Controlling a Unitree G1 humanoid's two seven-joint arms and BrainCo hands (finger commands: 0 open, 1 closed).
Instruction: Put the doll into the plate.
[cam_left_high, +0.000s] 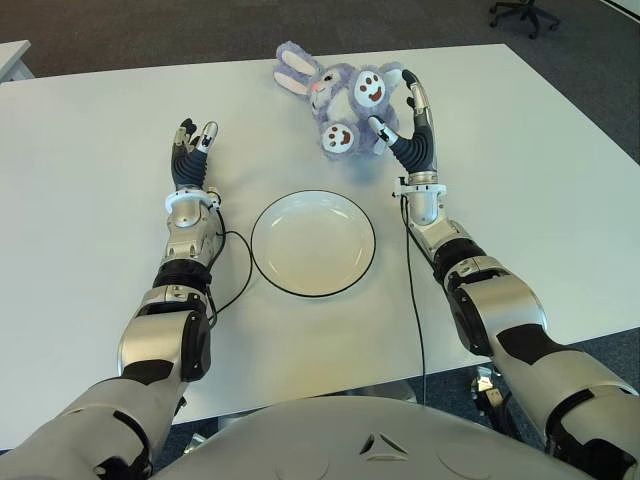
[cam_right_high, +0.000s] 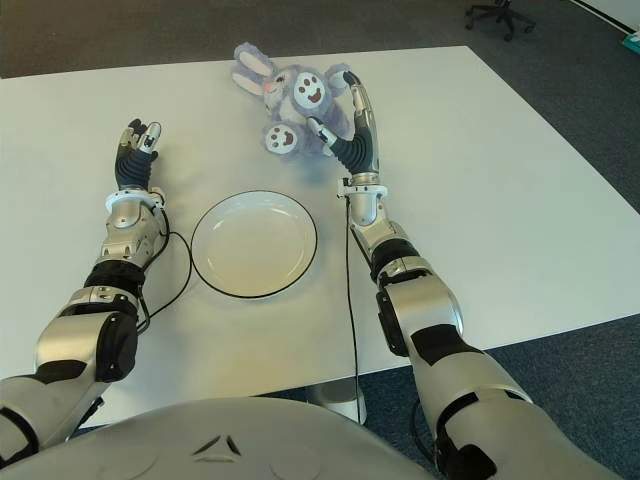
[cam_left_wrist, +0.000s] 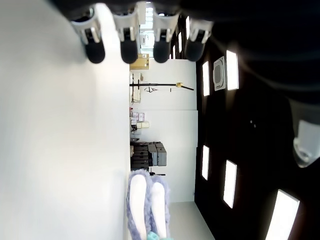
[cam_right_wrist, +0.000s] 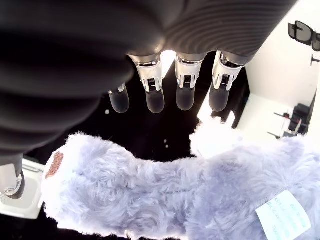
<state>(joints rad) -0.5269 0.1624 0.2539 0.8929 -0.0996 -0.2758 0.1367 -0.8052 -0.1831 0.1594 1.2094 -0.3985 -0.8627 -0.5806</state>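
- The doll (cam_left_high: 345, 95), a purple plush rabbit, lies at the far side of the table (cam_left_high: 80, 180), well beyond the plate (cam_left_high: 313, 243), so none of the task is done yet.
- My right hand (cam_left_high: 408, 118) is at the doll's right side, with its fingers (cam_right_wrist: 185, 97) spread straight over the fur. In its wrist view there is a clear gap between the fingertips and the plush, so I read the hand as open and holding nothing.
- The thumb (cam_left_high: 381, 128) reaches toward the doll's lower foot while the long fingers arch up beside the other foot. That bracket shape suits a squeeze around the soft body, which I judge is the step in hand.
- The plate sits empty on my side of those fingers, between the two forearms. It is near enough that, once the doll is gripped, a short pull back toward me should carry it over the rim.
- My left hand (cam_left_high: 192, 150) shows to the left of the plate, fingers extended and empty. I keep it out of the way there.
- The plush will give under pressure, so I judge the fingers must close deep around it or it may slip free.
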